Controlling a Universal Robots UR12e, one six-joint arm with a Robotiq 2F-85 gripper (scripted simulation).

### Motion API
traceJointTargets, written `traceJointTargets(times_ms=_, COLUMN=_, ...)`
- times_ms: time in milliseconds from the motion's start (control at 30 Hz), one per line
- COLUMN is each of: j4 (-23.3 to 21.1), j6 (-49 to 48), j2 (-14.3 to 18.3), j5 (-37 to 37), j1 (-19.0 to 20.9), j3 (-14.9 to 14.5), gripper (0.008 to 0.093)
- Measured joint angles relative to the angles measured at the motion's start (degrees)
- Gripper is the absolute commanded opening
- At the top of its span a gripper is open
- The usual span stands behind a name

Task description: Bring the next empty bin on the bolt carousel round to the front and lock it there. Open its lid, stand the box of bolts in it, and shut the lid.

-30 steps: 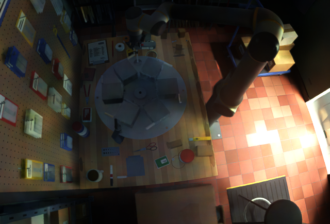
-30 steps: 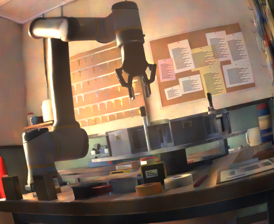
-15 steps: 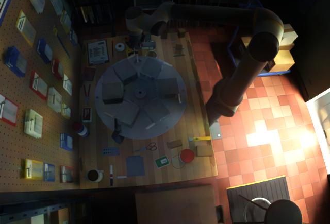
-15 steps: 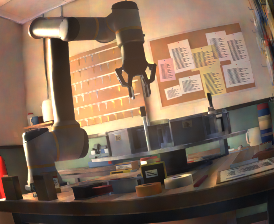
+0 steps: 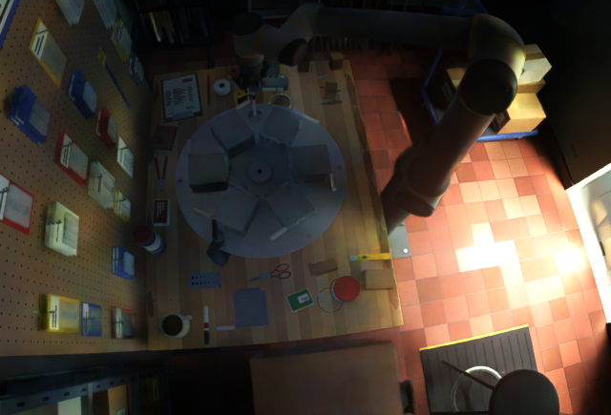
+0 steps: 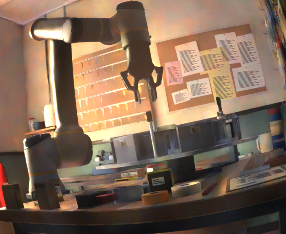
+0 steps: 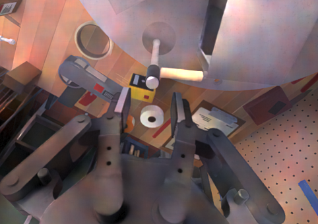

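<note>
The round grey carousel [image 5: 260,181] sits in the middle of the wooden bench and carries several lidded bins [image 5: 207,171]. An upright peg handle [image 6: 150,130] stands on its rim at the far end of the bench; the wrist camera shows its knob [image 7: 152,81] beside a pale lid handle [image 7: 181,74]. My gripper [image 6: 143,93] hangs in the air above that peg, open and empty. Two dark brown boxes [image 6: 46,195] stand at the bench corner by the arm's base. I cannot tell which is the box of bolts.
Tape rolls [image 6: 185,189], a yellow-framed box [image 6: 160,180] and a clipboard [image 5: 181,97] lie near the peg. A black lever [image 5: 216,243] stands at the carousel's opposite rim. Scissors [image 5: 274,273], a red lid [image 5: 345,288] and a mug [image 5: 174,325] lie beyond it. The pegboard [image 5: 59,154] bounds one side.
</note>
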Motion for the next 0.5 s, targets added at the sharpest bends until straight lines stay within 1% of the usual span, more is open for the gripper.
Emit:
traceJointTargets(times_ms=100, j4=0.00, j6=0.00, j2=0.00, j5=0.00, j1=0.00, j3=0.00, gripper=0.0380)
traceJointTargets(times_ms=500, j4=0.16, j6=0.00, j2=-0.04, j5=0.00, j1=0.00, j3=-0.06, gripper=0.0380)
